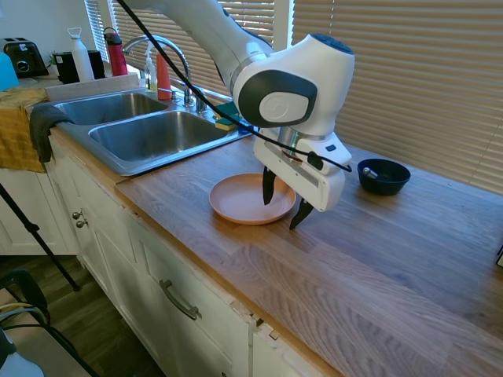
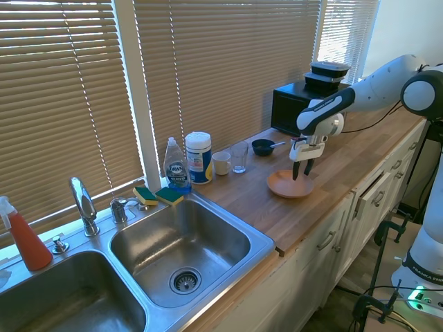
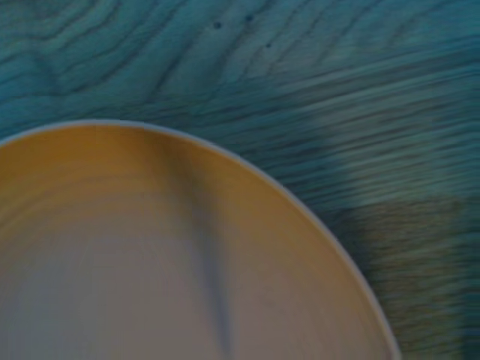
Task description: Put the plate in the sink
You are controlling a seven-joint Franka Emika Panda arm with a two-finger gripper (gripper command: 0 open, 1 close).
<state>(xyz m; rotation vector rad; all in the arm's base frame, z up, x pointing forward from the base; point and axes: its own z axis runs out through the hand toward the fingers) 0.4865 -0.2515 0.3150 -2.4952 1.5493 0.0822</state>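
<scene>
The gripper (image 1: 284, 206) hangs with fingers spread, straddling the rim of the empty plate (image 1: 242, 200) on the counter (image 1: 369, 259); both sink (image 2: 181, 238) basins sit empty.

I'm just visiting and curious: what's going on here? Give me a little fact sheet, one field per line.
Setting: wooden countertop in a kitchen, under window blinds
Plate: peach-orange plate lying flat on the countertop, not yet in the sink
Sink: steel double-basin sink, apart from the plate, along the countertop
End effector: end effector open, one finger over the plate, the other outside its rim
Grip: nothing held
Nearby: dark blue bowl behind the arm; two sponges and dish soap bottle at the sink's edge
</scene>
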